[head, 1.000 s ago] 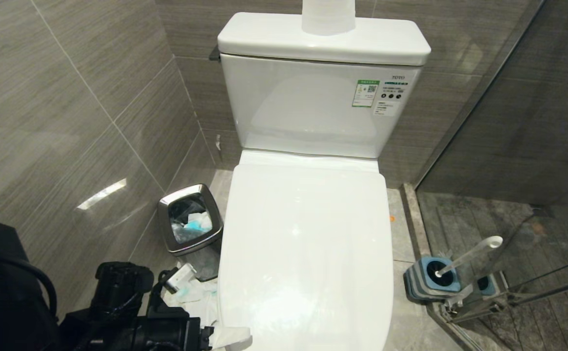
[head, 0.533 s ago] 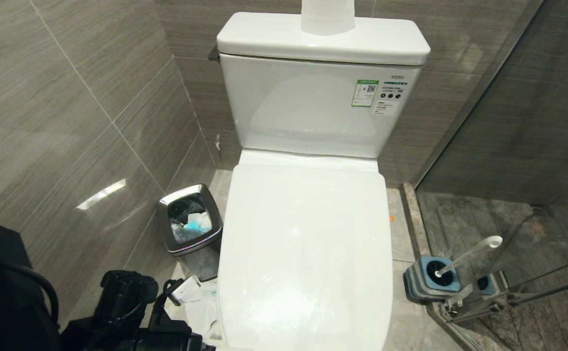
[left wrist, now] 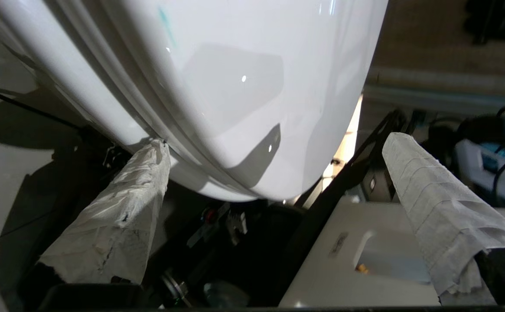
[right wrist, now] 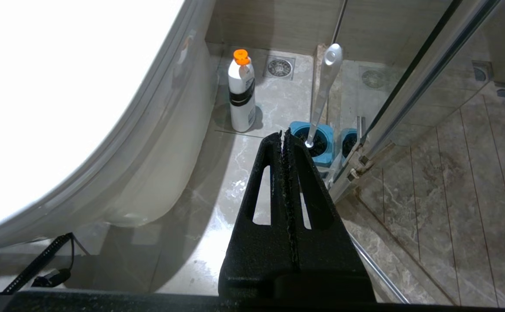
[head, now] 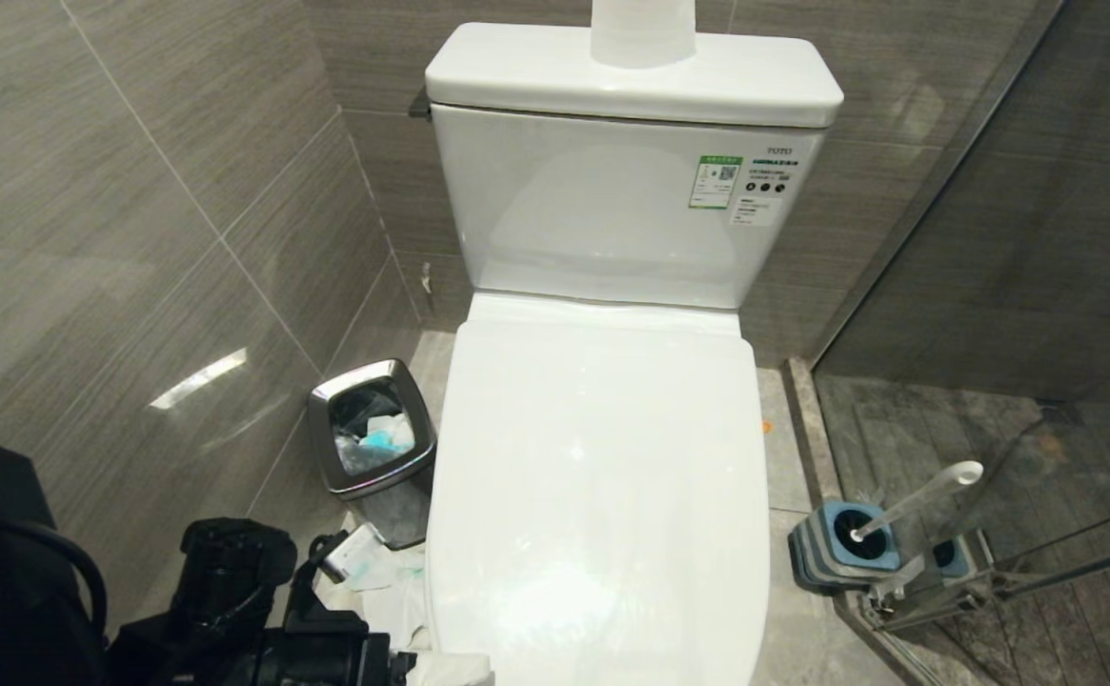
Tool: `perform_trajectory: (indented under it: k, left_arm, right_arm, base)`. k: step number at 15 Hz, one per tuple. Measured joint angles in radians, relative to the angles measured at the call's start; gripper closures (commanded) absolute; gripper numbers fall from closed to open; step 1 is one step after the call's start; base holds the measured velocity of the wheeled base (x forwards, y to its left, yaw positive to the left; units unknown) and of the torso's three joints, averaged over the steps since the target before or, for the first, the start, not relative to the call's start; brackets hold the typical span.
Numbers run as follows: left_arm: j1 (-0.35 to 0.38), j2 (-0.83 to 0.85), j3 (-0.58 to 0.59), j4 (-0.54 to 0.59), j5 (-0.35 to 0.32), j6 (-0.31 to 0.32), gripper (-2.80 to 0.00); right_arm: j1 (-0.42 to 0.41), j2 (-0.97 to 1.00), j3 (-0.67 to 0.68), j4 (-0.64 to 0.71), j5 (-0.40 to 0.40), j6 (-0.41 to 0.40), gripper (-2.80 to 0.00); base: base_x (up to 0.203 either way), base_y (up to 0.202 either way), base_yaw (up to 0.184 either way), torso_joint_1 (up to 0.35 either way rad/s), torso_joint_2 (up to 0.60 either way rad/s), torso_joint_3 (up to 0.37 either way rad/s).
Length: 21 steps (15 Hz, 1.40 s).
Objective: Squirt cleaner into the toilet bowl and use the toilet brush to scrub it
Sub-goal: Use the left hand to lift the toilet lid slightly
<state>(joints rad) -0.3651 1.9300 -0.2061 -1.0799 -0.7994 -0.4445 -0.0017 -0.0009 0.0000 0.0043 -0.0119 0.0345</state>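
White lid covers the toilet bowl (head: 597, 476). Only the right wrist view shows a bottle (right wrist: 241, 93) near the toilet brush (right wrist: 321, 93), behind the clenched right gripper (right wrist: 283, 138); left gripper (left wrist: 274, 143) gapes, released.

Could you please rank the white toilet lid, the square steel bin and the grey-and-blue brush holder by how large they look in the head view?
1. White glossy toilet lid, by far the largest.
2. Square steel bin.
3. Grey-and-blue striped brush holder, somewhat smaller than the bin.
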Motion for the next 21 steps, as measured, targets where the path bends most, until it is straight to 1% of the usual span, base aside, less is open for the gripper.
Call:
perform_trajectory:
  k: [1, 2, 7, 8, 9, 10, 12, 13, 14, 15, 18, 21]
  left_arm:
    - [0.001, -0.001, 0.000, -0.040, 0.003, -0.048, -2.80]
    - [0.001, -0.001, -0.001, -0.070, 0.004, -0.075, -2.80]
    - [-0.008, -0.001, -0.003, -0.082, 0.016, -0.050, -2.80]
    - [-0.008, -0.001, -0.001, -0.077, 0.018, -0.024, -2.80]
    - [-0.008, -0.001, 0.006, -0.073, 0.018, 0.019, -2.80]
    - [-0.010, -0.001, 0.013, -0.058, 0.018, 0.073, -2.80]
    - [-0.013, -0.001, 0.025, 0.011, 0.013, 0.201, -2.80]
    - [-0.013, -0.001, 0.029, 0.028, 0.012, 0.252, -2.80]
    - [-0.011, -0.001, 0.034, 0.040, 0.014, 0.297, -2.80]
    - [-0.011, -0.001, 0.036, 0.060, 0.015, 0.325, -2.80]
    - [-0.011, -0.001, 0.035, 0.087, 0.020, 0.330, -2.80]
    - [-0.011, -0.001, 0.028, 0.078, 0.021, 0.282, -2.80]
  right_arm:
    - [0.000, 0.000, 0.000, 0.000, 0.000, 0.000, 0.00]
    - [0.000, 0.000, 0.000, 0.000, 0.000, 0.000, 0.00]
    - [0.000, 0.000, 0.000, 0.000, 0.000, 0.000, 0.00]
    - [0.000, 0.000, 0.000, 0.000, 0.000, 0.000, 0.00]
    - [0.000, 0.000, 0.000, 0.000, 0.000, 0.000, 0.00]
    - [0.000, 0.000, 0.000, 0.000, 0.000, 0.000, 0.00]
    - [0.000, 0.000, 0.000, 0.001, 0.000, 0.000, 0.00]
    - [0.000, 0.000, 0.000, 0.000, 0.000, 0.000, 0.00]
    - [0.000, 0.000, 0.000, 0.000, 0.000, 0.000, 0.00]
    - [0.000, 0.000, 0.000, 0.000, 0.000, 0.000, 0.00]
    - [0.000, 0.000, 0.000, 0.000, 0.000, 0.000, 0.00]
    - [0.000, 0.000, 0.000, 0.000, 0.000, 0.000, 0.00]
  base:
    - [0.000, 0.000, 0.000, 0.000, 0.00, 0.000]
    - [0.000, 0.000, 0.000, 0.000, 0.00, 0.000]
    - [0.000, 0.000, 0.000, 0.000, 0.00, 0.000]
    - [0.000, 0.000, 0.000, 0.000, 0.00, 0.000]
    - [0.000, 0.000, 0.000, 0.000, 0.00, 0.000]
    - [0.000, 0.000, 0.000, 0.000, 0.00, 0.000]
    - [0.000, 0.000, 0.000, 0.000, 0.00, 0.000]
    - [0.000, 0.000, 0.000, 0.000, 0.00, 0.000]
    - [0.000, 0.000, 0.000, 0.000, 0.00, 0.000]
    - [0.000, 0.000, 0.000, 0.000, 0.00, 0.000]
    - [0.000, 0.000, 0.000, 0.000, 0.00, 0.000]
    - [0.000, 0.000, 0.000, 0.000, 0.00, 0.000]
